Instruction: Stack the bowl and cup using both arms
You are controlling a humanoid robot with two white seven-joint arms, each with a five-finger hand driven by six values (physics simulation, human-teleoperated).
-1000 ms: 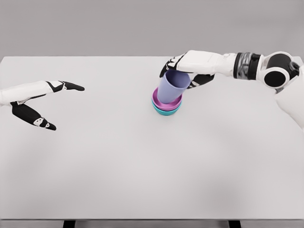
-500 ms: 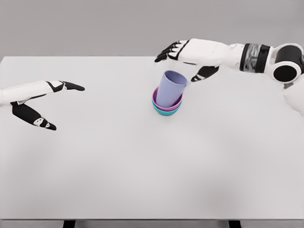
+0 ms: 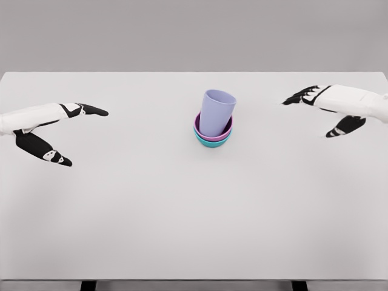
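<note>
- The lavender cup stands in the stacked bowls near the middle of the white table, tilted a little so its open mouth leans toward the right, with no hand touching it.
- The right hand hovers over the table's right side, well apart from the cup; its fingers are spread and relaxed, black fingertips pointing left toward the stack, thumb hanging lower and apart from them, holding nothing.
- Its white forearm runs off the picture's right edge.
- The left hand hangs over the table's left side, also well apart from the stack; its fingers are stretched out toward the right, the thumb splayed downward, the palm empty.
- Its white forearm enters from the left edge.
- Under the cup sits a magenta bowl, nested inside a teal bowl; only the teal bowl's lower rim shows beneath the magenta one.
- The cup's base is hidden inside the magenta bowl, so how it rests there cannot be seen.
- The stack lies between the two hands, somewhat nearer the right one.
</note>
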